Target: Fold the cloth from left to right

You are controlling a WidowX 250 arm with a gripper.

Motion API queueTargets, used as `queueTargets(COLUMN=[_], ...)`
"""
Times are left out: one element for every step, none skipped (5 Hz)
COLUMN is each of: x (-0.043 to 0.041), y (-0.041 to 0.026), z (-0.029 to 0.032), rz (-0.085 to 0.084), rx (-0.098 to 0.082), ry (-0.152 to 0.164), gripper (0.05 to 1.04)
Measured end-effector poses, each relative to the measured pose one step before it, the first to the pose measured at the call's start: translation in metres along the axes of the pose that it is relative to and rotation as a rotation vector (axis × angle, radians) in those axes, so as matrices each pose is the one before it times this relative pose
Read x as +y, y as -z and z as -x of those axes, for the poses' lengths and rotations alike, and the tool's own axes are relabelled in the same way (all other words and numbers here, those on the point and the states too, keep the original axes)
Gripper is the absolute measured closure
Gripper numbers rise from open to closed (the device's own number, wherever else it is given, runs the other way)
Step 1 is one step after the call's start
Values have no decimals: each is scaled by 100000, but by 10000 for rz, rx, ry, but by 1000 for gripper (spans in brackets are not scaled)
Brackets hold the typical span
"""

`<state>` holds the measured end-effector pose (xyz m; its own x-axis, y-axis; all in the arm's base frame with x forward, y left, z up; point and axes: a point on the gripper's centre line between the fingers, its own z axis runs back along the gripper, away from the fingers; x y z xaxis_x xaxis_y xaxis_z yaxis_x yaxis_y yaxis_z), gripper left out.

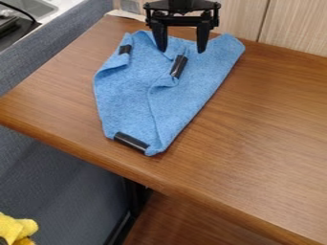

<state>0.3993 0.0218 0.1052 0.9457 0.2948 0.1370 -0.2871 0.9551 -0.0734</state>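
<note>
Black gripper: fingers apart, above the far end (wall side) of the partly folded blue cloth.

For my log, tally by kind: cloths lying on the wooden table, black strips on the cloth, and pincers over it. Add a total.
Blue cloth: 1
Black strips: 3
Pincer: 1
Total: 5
</note>
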Motion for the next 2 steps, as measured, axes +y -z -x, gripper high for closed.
queueTargets(x=[181, 1097], y=[1602, 958], z=[420, 198], rz=[-78, 346], rx=[453, 560], ry=[0, -78], gripper=[83, 83])
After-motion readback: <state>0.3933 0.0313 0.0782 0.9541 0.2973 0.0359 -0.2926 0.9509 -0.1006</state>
